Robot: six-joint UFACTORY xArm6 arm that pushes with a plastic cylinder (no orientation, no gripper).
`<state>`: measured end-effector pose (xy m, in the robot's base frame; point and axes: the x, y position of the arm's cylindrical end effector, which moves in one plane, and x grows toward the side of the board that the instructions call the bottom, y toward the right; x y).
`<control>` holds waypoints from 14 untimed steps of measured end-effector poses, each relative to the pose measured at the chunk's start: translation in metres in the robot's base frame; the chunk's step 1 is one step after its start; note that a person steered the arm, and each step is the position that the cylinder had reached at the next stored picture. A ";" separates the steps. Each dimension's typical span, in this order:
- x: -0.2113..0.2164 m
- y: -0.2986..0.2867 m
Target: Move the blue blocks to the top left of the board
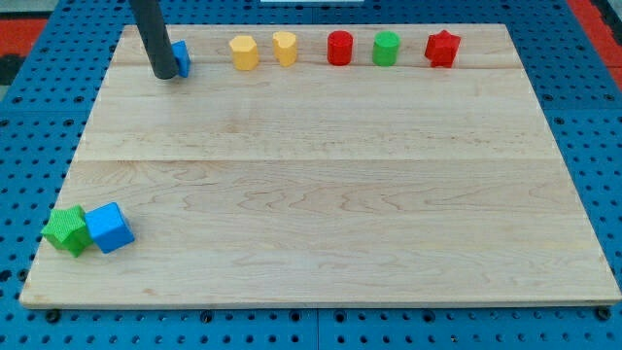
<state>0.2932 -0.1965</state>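
A blue block (181,57) sits near the board's top left, mostly hidden behind my rod, so its shape is unclear. My tip (165,74) rests on the board touching that block's left side. A second blue block, a cube (109,227), lies at the bottom left, touching a green star block (65,230) on its left.
Along the top edge stand a row of blocks: a yellow hexagonal block (244,52), a yellow block (285,48), a red cylinder (339,48), a green cylinder (387,48) and a red star (441,48). The wooden board (330,194) lies on a blue pegboard.
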 end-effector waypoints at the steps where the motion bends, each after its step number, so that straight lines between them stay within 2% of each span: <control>1: -0.008 0.003; 2: -0.019 0.027; 3: 0.036 0.046; 4: 0.180 0.069; 5: 0.292 0.058; 6: 0.320 0.024; 7: 0.270 -0.058; 9: 0.258 0.007; 10: 0.210 -0.008; 12: 0.203 0.025; 13: 0.132 0.000; 14: 0.079 -0.015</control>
<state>0.3723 -0.2116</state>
